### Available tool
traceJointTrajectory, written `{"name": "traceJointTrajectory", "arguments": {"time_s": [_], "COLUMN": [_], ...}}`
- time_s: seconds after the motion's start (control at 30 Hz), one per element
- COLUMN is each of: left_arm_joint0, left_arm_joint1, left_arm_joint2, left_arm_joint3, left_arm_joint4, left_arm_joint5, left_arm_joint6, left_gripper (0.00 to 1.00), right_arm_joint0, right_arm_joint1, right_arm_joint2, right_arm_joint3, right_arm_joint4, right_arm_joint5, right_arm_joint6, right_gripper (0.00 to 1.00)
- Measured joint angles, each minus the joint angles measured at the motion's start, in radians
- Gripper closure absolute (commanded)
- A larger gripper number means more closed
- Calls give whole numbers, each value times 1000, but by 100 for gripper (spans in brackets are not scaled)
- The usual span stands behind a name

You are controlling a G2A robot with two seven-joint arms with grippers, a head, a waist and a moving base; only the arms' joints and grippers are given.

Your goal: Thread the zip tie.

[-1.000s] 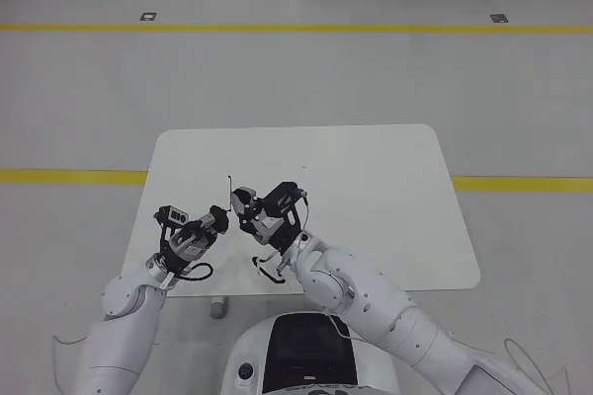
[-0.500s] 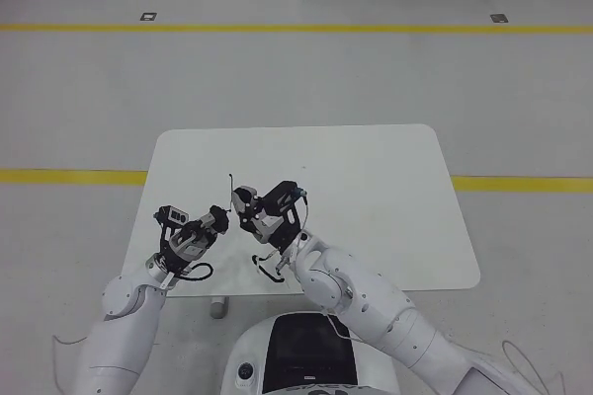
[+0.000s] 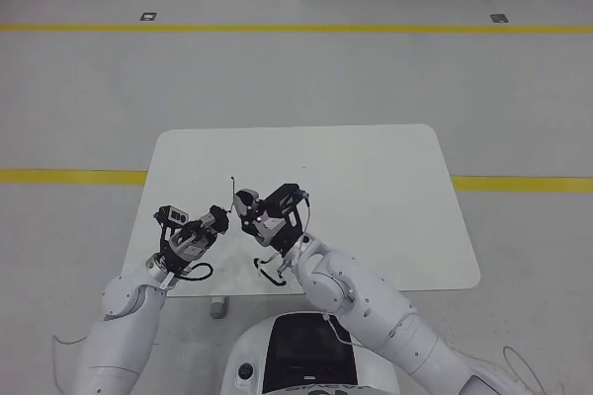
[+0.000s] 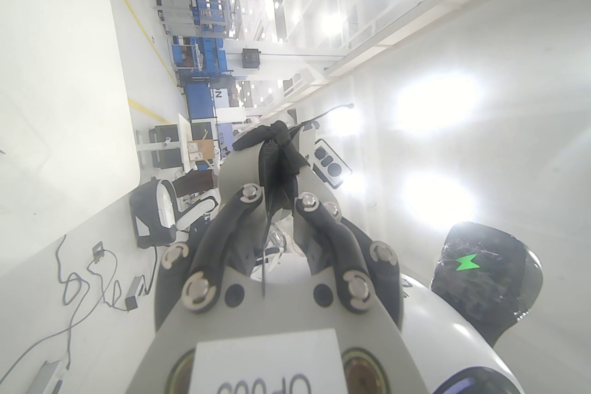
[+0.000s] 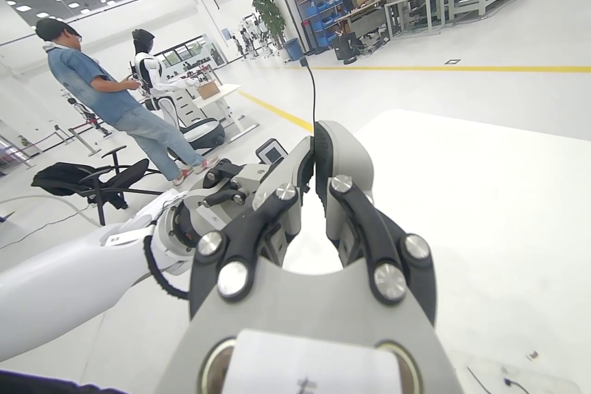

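Zip tie [image 5: 313, 91] clamped by left gripper [image 3: 219, 218], right gripper [image 5: 316, 144].

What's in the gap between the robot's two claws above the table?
The zip tie: in the top view the left gripper and right gripper sit close, with just a narrow gap between. The zip tie sticks out of the right one.

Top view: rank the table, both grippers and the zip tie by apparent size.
1. white table
2. right gripper and left gripper: they look alike, so unranked
3. zip tie, a thin black strip standing out of the right gripper
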Motion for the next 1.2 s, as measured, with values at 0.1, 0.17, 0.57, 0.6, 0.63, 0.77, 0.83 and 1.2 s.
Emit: {"name": "traceJointTrajectory", "arguments": {"time_s": [0.1, 0.17, 0.57, 0.6, 0.63, 0.77, 0.83, 1.2], "left_arm_joint0": [0, 0, 0, 0, 0, 0, 0, 0], "left_arm_joint1": [0, 0, 0, 0, 0, 0, 0, 0], "left_arm_joint2": [0, 0, 0, 0, 0, 0, 0, 0], "left_arm_joint3": [0, 0, 0, 0, 0, 0, 0, 0], "left_arm_joint4": [0, 0, 0, 0, 0, 0, 0, 0], "left_arm_joint5": [0, 0, 0, 0, 0, 0, 0, 0], "left_arm_joint6": [0, 0, 0, 0, 0, 0, 0, 0], "left_gripper": [100, 100, 100, 100, 100, 100, 100, 100], "right_arm_joint0": [-8, -13, -22, -23, -23, -28, -31, -42], "right_arm_joint1": [-1, -2, -15, -16, -17, -19, -20, -25], "right_arm_joint2": [6, 9, 8, 8, 8, 10, 12, 23], "right_arm_joint3": [-6, -11, 4, 6, 8, 11, 11, 8], "right_arm_joint4": [-3, -4, -7, -9, -12, -27, -33, -41], "right_arm_joint5": [-1, -3, -12, -12, -11, -7, -7, -20], "right_arm_joint6": [3, 5, 11, 11, 11, 10, 10, 24], "right_gripper": [100, 100, 100, 100, 100, 100, 100, 100]}}
